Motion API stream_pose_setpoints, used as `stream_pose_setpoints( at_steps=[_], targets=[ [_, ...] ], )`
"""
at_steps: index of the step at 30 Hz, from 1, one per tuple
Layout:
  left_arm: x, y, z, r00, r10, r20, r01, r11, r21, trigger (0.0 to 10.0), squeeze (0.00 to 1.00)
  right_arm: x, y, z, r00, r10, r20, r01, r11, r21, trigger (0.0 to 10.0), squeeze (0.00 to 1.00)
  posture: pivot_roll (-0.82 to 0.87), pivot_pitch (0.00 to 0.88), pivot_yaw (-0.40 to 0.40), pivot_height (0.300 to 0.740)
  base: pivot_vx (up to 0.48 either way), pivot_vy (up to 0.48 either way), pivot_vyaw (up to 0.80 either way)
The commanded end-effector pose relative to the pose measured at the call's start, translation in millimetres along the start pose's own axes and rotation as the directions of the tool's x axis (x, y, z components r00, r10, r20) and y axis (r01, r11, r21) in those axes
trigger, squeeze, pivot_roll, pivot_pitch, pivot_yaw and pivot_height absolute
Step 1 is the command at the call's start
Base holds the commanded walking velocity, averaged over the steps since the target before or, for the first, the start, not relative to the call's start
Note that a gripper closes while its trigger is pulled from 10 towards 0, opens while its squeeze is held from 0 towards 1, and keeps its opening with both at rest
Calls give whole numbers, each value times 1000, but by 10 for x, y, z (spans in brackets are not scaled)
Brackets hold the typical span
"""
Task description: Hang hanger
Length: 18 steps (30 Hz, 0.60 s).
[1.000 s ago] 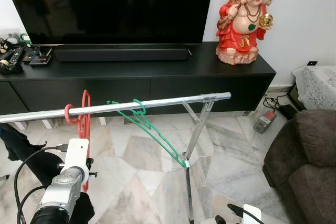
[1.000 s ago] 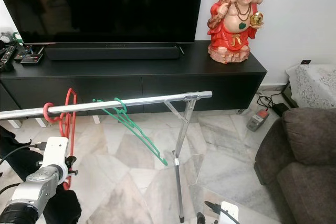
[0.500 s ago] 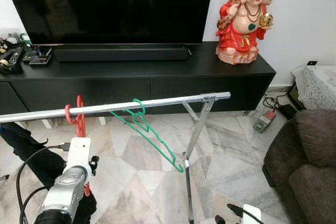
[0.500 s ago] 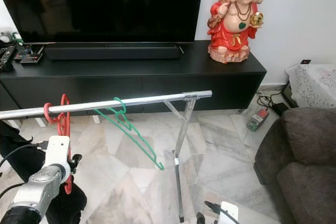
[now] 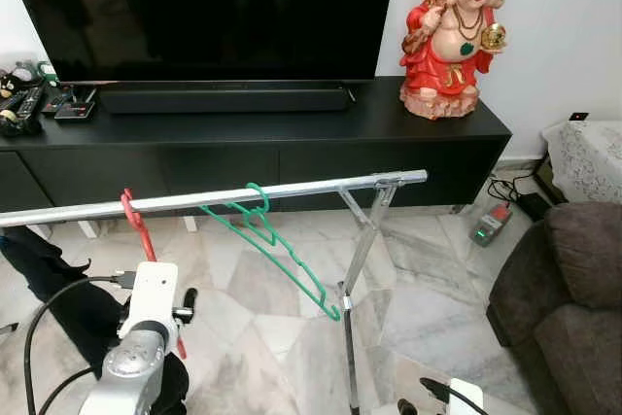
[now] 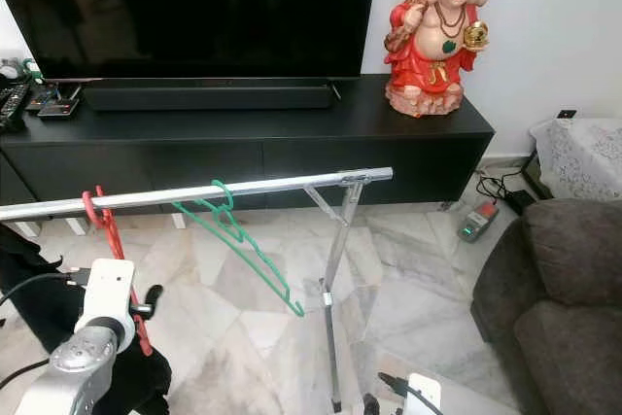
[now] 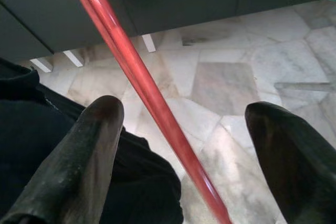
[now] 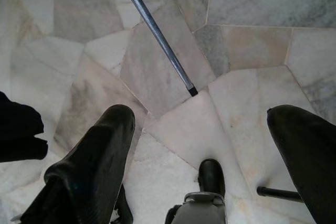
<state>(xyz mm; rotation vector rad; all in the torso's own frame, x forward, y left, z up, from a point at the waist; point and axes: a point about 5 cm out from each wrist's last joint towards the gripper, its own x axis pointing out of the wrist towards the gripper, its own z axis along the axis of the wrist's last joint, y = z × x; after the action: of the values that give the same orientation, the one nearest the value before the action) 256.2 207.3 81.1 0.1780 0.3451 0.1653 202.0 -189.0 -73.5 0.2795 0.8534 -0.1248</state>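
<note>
We see a thin red plastic hanger (image 5: pixel 137 223) hooked over the horizontal silver metal rail (image 5: pixel 214 198) of the clothes rack, near the rail's left part, hanging slanted down toward our left arm. A thin green plastic hanger (image 5: pixel 275 250) hangs from the same rail further right, well apart from the red one, its body angled down toward the rack's upright silver post (image 5: pixel 351 337).

Our left end effector (image 7: pixel 178 145) sits low beside the red hanger with its two black fingers (image 7: pixel 86 150) spread wide; the red bar passes between them and touches neither. Our right end effector (image 8: pixel 205 150) hangs low over the pale marble tile floor (image 8: pixel 173 77), fingers also parted and holding nothing, above the rack's foot bar.

Behind the rack stands a long black TV desk (image 5: pixel 292 133) carrying a large dark television (image 5: pixel 214 7), a black soundbar (image 5: pixel 224 98) and a red laughing Buddha figurine (image 5: pixel 450 36). A brown fabric sofa (image 5: pixel 564 298) stands at the right.
</note>
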Motion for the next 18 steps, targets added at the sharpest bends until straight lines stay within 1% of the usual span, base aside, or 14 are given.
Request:
stream_pose_setpoints(
  at_steps=[1,3,5,6,8,9,10,11,13,14,15,16,17,18],
  targets=[
    [-95,-10,34,1000,-9,25,8,1000,29,10000,1000,-11,-27,-43,1000,-9,-16,9,1000,6,10000,0,5,60,-12,740,0,0,0],
    [-166,-22,31,999,-28,35,26,999,44,10000,1000,-12,-31,-43,1000,-10,-17,10,1000,6,10000,0,12,59,-14,740,0,0,0],
    [-289,-10,20,997,-47,67,40,995,93,10000,1000,-13,-38,-45,1000,-11,-18,11,1000,5,10000,0,15,57,-13,740,0,0,0],
    [-329,11,6,996,-42,78,32,992,121,10000,1000,-13,-40,-45,1000,-12,-19,12,1000,4,10000,0,15,57,-13,740,0,0,0],
    [-396,63,-27,996,-15,91,2,991,134,10000,1000,-14,-42,-47,1000,-12,-19,12,1000,4,10000,0,15,57,-11,740,0,0,0],
    [-452,205,-86,989,95,112,-106,989,103,10000,1000,-17,-52,-53,1000,-14,-21,14,1000,5,10000,0,15,57,-11,740,0,0,0],
    [-452,205,-86,989,95,112,-106,989,103,10000,1000,-17,-52,-53,1000,-14,-21,14,1000,5,10000,0,15,57,-11,740,0,0,0],
    [-506,336,-153,976,191,106,-197,979,56,10000,1000,-20,-65,-57,1000,-16,-23,16,1000,5,10000,0,18,60,-12,740,0,0,0],
    [-520,369,-174,972,214,101,-219,975,47,10000,1000,-21,-69,-59,1000,-17,-24,17,1000,5,10000,0,18,60,-12,740,0,0,0],
    [-516,432,-282,966,255,53,-257,966,43,10000,1000,-24,-77,-65,999,-18,-27,18,1000,4,10000,0,22,58,-16,740,0,0,0],
    [-489,468,-503,962,268,-54,-265,963,53,10000,0,-29,-91,-79,999,-21,-31,21,1000,3,10000,0,22,57,-16,740,0,0,0],
    [-469,443,-633,964,241,-108,-235,970,65,10000,0,-32,-98,-87,999,-22,-34,22,1000,3,10000,0,23,57,-17,740,0,0,0],
    [-469,443,-633,964,241,-108,-235,970,65,10000,0,-32,-98,-87,999,-22,-34,22,1000,3,10000,0,23,57,-17,740,0,0,0],
    [-438,360,-798,971,169,-168,-154,983,101,10000,0,-35,-107,-95,999,-24,-37,24,1000,3,10000,0,23,57,-17,740,0,0,0]
  ],
)
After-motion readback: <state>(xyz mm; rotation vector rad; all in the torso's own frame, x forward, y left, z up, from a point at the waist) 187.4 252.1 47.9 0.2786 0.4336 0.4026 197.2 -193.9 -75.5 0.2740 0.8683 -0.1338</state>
